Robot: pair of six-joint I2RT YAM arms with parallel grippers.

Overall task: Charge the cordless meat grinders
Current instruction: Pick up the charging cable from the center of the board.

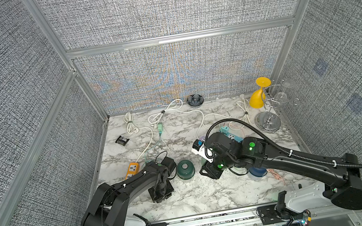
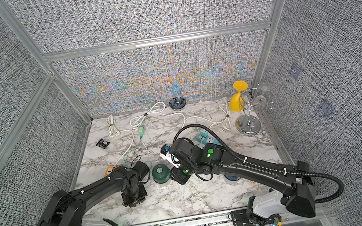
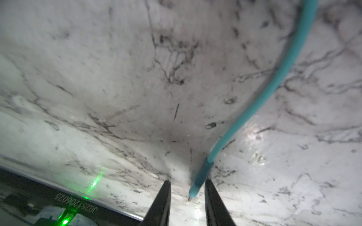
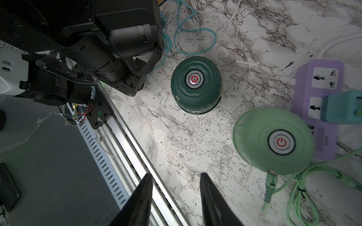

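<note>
The dark green meat grinder (image 1: 185, 169) (image 2: 160, 173) (image 4: 195, 86) stands upright on the marble table (image 1: 189, 200) between my two arms. The mint green grinder (image 4: 274, 140) stands by the purple power strip (image 4: 321, 66); the right arm hides it in both top views. The navy blue grinder (image 1: 257, 171) (image 2: 232, 177) peeks from under the right arm. My left gripper (image 3: 187, 183) points down at the table, jaws apart, with the plug end (image 3: 195, 187) of a teal cable (image 3: 274, 88) between the fingers. My right gripper (image 4: 175, 175) hovers open and empty near the table's front rail.
A mint cable plug (image 4: 270, 187) lies loose beside the mint grinder. A teal adapter (image 4: 340, 107) sits in the purple strip. An orange strip (image 1: 132, 169), a blue strip (image 1: 233, 136), white cords, a petal dish (image 1: 195, 100) and a glass rack (image 1: 268, 120) with a yellow glass (image 1: 258, 100) lie farther back.
</note>
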